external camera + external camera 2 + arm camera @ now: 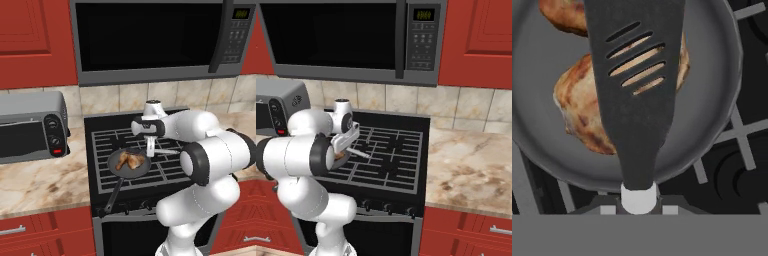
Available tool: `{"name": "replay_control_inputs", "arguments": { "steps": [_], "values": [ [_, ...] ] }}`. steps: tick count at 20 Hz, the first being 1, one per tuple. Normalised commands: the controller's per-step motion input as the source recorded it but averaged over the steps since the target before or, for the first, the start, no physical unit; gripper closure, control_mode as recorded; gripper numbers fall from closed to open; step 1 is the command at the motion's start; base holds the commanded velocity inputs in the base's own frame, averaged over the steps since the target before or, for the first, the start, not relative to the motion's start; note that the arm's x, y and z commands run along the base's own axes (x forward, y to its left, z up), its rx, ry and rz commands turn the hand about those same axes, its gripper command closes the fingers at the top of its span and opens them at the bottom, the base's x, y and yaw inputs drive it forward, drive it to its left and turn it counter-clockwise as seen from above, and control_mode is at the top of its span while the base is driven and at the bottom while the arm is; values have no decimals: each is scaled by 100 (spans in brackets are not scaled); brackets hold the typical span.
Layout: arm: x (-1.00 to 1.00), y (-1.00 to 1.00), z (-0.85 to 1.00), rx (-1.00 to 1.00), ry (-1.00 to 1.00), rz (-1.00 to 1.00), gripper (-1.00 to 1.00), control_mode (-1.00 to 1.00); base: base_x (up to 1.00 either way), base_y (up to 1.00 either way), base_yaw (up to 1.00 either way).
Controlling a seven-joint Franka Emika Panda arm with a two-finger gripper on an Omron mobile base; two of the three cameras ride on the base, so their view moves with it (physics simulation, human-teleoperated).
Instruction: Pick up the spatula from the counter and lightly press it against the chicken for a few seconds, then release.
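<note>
A browned chicken piece (577, 110) lies in a dark round pan (712, 115) on the stove's left front burner. The spatula's black slotted blade (637, 100) lies over the chicken, and meat shows through its slots. Whether the blade touches the meat I cannot tell. My gripper (639, 205) is shut on the spatula's white handle (639, 196). From the left base view, the gripper (150, 149) hangs at the right rim of the pan (116, 171), beside the chicken (129, 160), with the white handle (167, 151) sticking out to the right. In the right base view my arm hides the pan.
The pan's long handle (113, 196) points toward the stove's front edge. Grey grates (391, 155) cover the cooktop. A silver toaster oven (32, 127) stands on the left counter. A microwave (150, 40) hangs above. Marble counter (471, 170) extends to the right.
</note>
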Motion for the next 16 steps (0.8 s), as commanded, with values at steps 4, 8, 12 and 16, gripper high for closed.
{"name": "replay_control_inputs", "arguments": {
  "steps": [4, 8, 12, 16],
  "values": [
    [4, 0, -14, 0, 0, 0, 100, -100, 0, 0, 0],
    [1, 0, -14, 0, 0, 0, 100, -100, 0, 0, 0],
    [0, 0, -11, 0, 0, 0, 100, -100, 0, 0, 0],
    [-5, 0, -9, 0, 0, 0, 100, -100, 0, 0, 0]
  ]
}}
